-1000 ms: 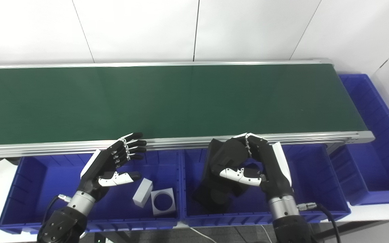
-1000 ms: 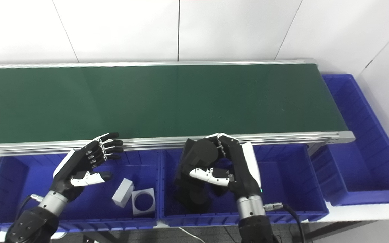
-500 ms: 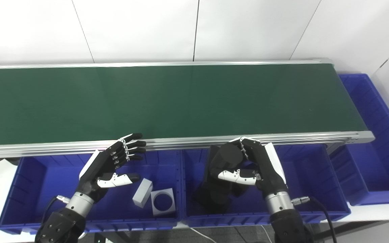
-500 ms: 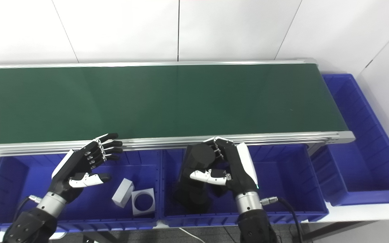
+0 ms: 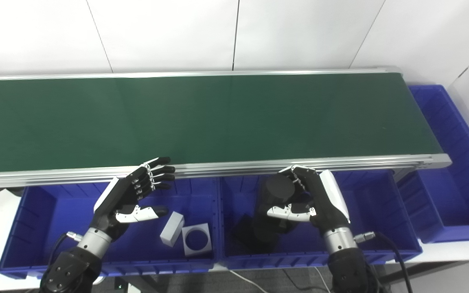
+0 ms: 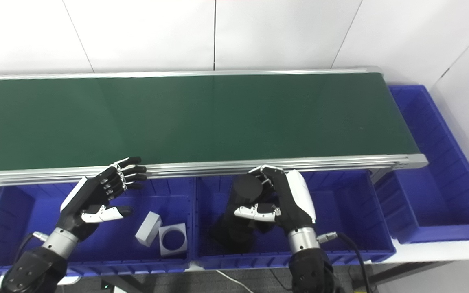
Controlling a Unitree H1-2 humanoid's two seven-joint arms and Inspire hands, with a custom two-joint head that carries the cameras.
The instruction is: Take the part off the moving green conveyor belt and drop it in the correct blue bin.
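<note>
The green conveyor belt [image 5: 218,118] carries no part. My right hand [image 5: 320,199] hangs over the middle blue bin [image 5: 375,211], just below the belt's near rail. Its fingers are curled on a black cylindrical part [image 5: 278,188], with the thumb under it. More black parts [image 5: 259,236] lie in that bin below the hand, partly hidden by it. My left hand [image 5: 130,195] is open and empty, with fingers spread, over the left blue bin [image 5: 51,219].
A white block [image 5: 172,229] and a white square piece with a round hole [image 5: 196,240] lie in the left bin. A third blue bin [image 5: 454,183] stands past the belt's right end. The aluminium rail [image 5: 226,167] runs along the belt's near edge.
My right hand has sunk a little and drawn back over the middle bin with the black part. The left hand has barely moved. The whole view has shifted slightly.
</note>
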